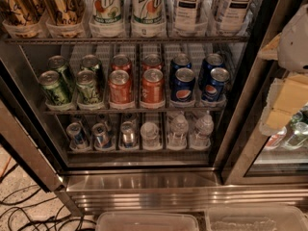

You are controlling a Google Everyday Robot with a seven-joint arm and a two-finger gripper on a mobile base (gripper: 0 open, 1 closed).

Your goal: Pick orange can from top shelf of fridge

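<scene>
Far left, you've got the orange can [61, 6] up front on the top shelf [125, 40] of the fridge [144, 182]. It has a twin [19, 8] just beside it and 7Up cans [107, 8] on the other side, so a sloppy reach could knock a neighbour over. At the right edge, the gripper [288, 102] hangs past the door frame [240, 105], well apart from the can. It looks empty, and it's open.
</scene>
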